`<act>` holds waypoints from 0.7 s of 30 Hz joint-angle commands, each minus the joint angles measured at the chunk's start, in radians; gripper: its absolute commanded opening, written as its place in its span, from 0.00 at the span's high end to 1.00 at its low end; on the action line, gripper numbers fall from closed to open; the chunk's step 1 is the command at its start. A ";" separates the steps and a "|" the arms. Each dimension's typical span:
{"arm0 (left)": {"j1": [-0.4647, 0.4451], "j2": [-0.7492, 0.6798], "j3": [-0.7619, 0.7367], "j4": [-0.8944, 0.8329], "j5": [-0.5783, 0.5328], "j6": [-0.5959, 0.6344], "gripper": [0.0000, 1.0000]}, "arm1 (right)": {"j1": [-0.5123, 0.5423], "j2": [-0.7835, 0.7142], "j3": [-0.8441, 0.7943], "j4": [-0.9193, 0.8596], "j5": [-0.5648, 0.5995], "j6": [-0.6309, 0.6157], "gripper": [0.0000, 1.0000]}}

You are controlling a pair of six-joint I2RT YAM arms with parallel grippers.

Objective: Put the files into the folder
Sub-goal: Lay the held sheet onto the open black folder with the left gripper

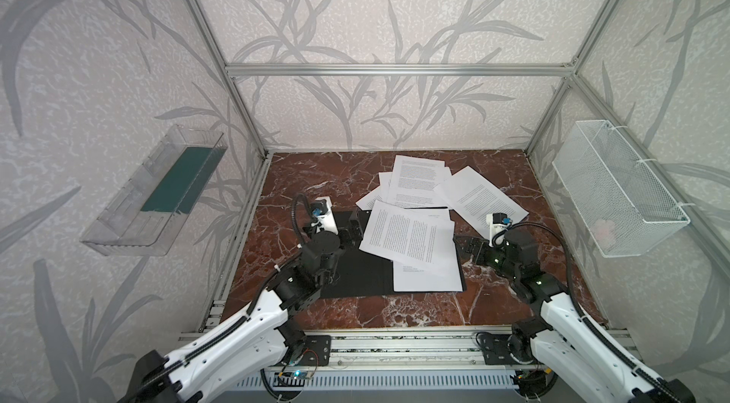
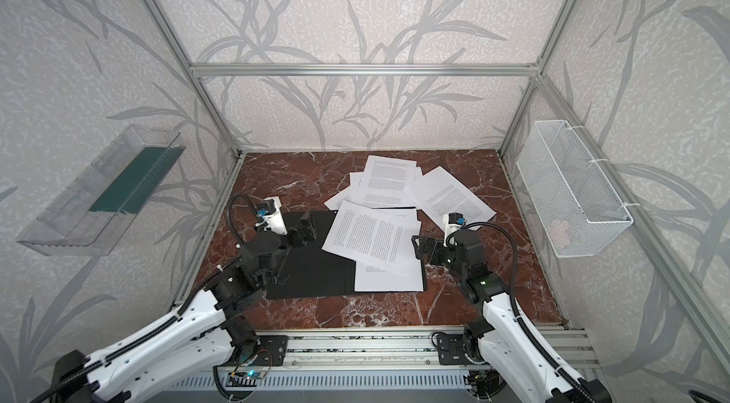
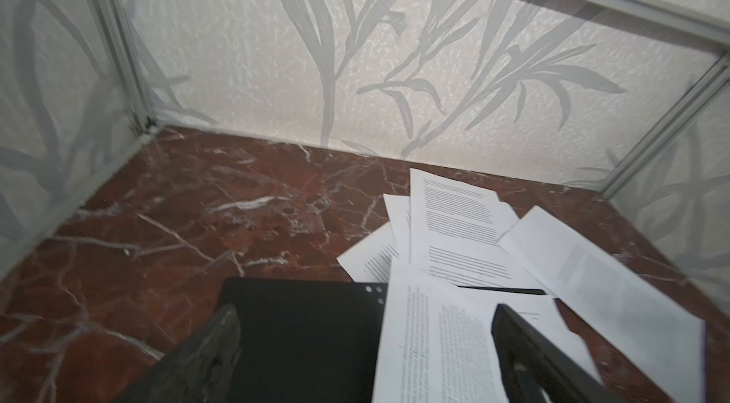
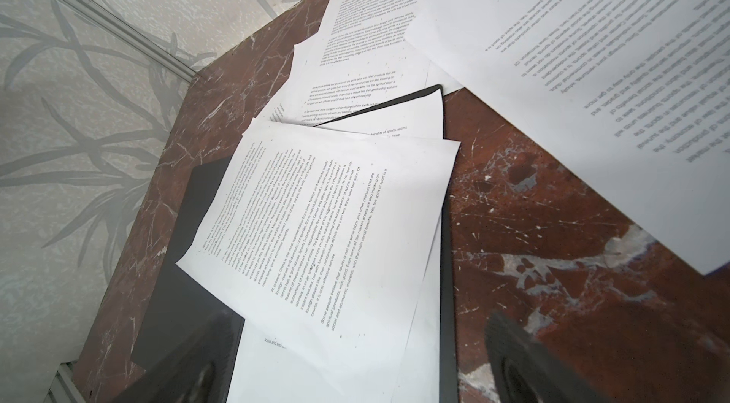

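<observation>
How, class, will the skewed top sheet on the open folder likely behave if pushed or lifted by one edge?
The top sheet is thin and lies flat, so lifted by an edge it would probably droop. Resting loose on the lower sheet inside the folder, it would likely slide when pushed, perhaps dragging that sheet along.

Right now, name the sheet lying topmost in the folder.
The tilted sheet, askew over the squared one on the black folder; the rest lie farther back.
</observation>
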 commanded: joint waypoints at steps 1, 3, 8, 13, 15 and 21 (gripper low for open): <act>-0.003 -0.047 -0.071 -0.270 0.282 -0.419 0.01 | 0.000 0.010 0.010 0.051 -0.037 0.001 0.01; -0.017 -0.050 -0.149 -0.146 0.348 -0.522 0.01 | 0.000 0.020 0.009 0.066 -0.051 0.006 0.01; -0.037 0.129 -0.216 0.093 0.389 -0.606 0.01 | 0.002 0.046 0.011 0.088 -0.072 0.004 0.01; -0.036 0.370 -0.232 0.367 0.421 -0.675 0.07 | 0.002 0.063 0.007 0.107 -0.084 0.002 0.01; -0.035 0.450 -0.225 0.441 0.414 -0.691 0.09 | 0.004 0.068 0.008 0.113 -0.086 0.002 0.01; -0.034 0.599 -0.215 0.608 0.391 -0.736 0.19 | 0.004 0.065 0.007 0.113 -0.086 0.003 0.01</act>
